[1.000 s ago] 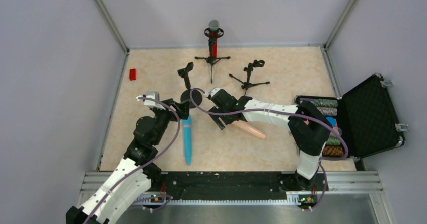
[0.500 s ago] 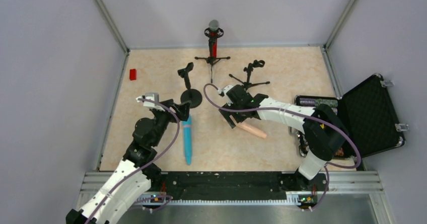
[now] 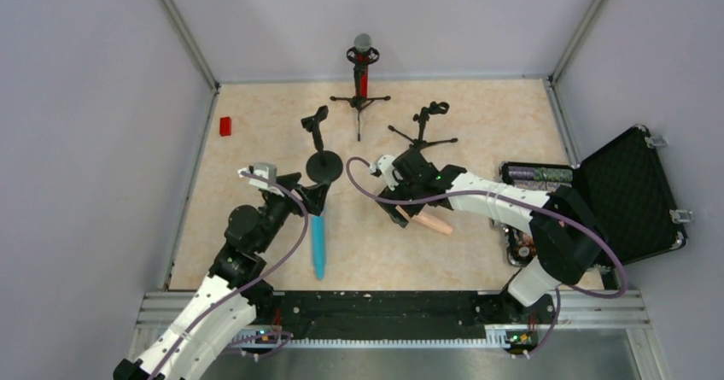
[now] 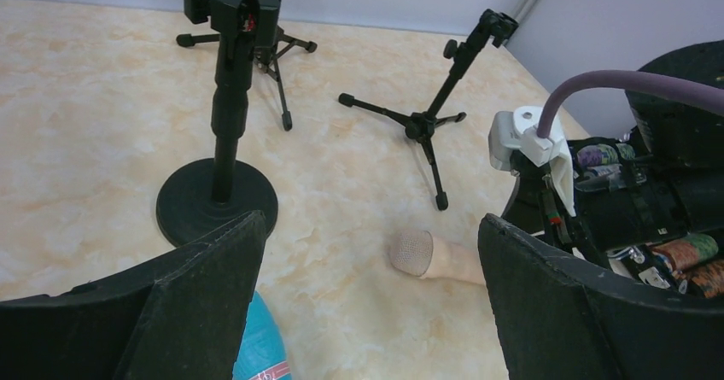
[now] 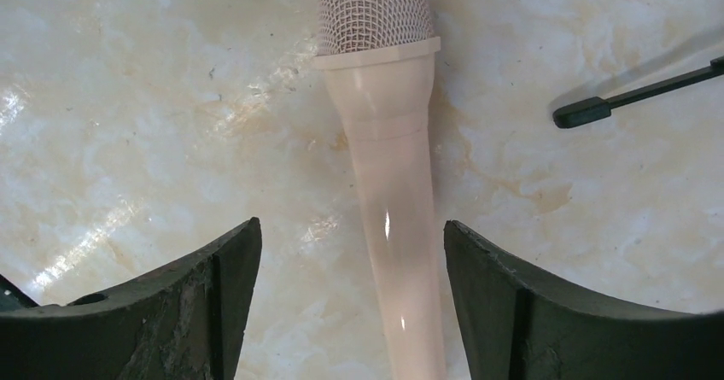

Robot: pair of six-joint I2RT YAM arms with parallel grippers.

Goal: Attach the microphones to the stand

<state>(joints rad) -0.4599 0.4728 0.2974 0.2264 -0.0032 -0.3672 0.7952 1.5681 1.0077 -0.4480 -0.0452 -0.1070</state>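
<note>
A glittery red microphone [image 3: 362, 66] stands upright in the tripod stand at the back. The light-blue microphone [image 3: 318, 242] lies on the table, and my left gripper [image 3: 309, 194] hovers open over its head end [image 4: 256, 346], holding nothing. The peach-beige microphone [image 3: 432, 221] lies flat right of centre. My right gripper [image 5: 352, 286] is open and straddles its handle [image 5: 393, 192], with gaps on both sides. An empty round-base stand [image 3: 323, 165] and an empty tripod stand [image 3: 421, 132] are behind the two lying microphones.
An open black case [image 3: 627, 196] holding poker chips sits at the right edge. A small red block [image 3: 225, 126] lies at the far left. One tripod leg [image 5: 636, 98] ends close to the peach microphone's head. Grey walls enclose the table.
My right arm has swung right, away from the round-base stand, and now sits over the peach microphone. My left gripper has edged slightly back. The microphones have barely shifted.
</note>
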